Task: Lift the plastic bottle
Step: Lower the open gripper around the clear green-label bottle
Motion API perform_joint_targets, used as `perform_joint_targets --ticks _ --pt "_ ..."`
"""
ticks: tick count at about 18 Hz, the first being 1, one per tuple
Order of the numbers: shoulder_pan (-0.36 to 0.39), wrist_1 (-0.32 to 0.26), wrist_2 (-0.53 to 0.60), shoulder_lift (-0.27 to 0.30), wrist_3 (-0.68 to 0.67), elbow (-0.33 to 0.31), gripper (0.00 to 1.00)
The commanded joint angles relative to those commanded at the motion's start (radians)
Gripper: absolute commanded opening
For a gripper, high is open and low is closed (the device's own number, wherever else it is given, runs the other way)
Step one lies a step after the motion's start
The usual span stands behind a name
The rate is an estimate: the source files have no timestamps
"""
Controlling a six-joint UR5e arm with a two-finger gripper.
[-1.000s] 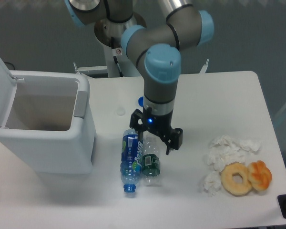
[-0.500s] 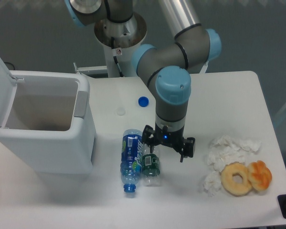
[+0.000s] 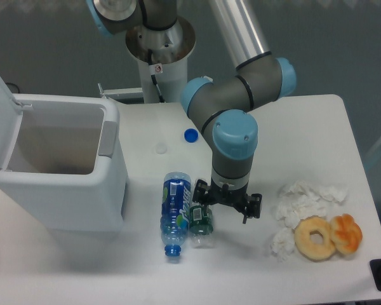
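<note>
The plastic bottle (image 3: 201,223) is small and clear with a dark green label, lying on the white table beside a longer blue-labelled bottle (image 3: 175,213). Its upper end is hidden behind my gripper's left finger. My gripper (image 3: 227,203) hangs open above the table, its left finger over the top of the plastic bottle and its right finger (image 3: 254,207) out over bare table. Nothing is held between the fingers.
A white open bin (image 3: 60,168) stands at the left. A loose blue cap (image 3: 190,135) lies behind the arm. Crumpled tissues (image 3: 301,200), a bagel (image 3: 315,237) and an orange pastry (image 3: 347,234) lie at the right front.
The arm has swung right and toward the front edge over the second, and the gripper has come down toward the small bottle. The bottles have not moved.
</note>
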Motion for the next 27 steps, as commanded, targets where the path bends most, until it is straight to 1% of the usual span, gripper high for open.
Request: perform_joint_targets --ticks 4,7,14,27 --pt "-0.003 0.003 0.000 -0.020 0.002 -0.002 1.00" --pt "-0.005 0.002 0.000 -0.020 -0.002 -0.005 1.00" --pt "-0.018 0.009 -0.002 -0.045 -0.011 0.005 1.00" --pt "-0.029 0.009 -0.003 -0.049 -0.009 0.011 1.00"
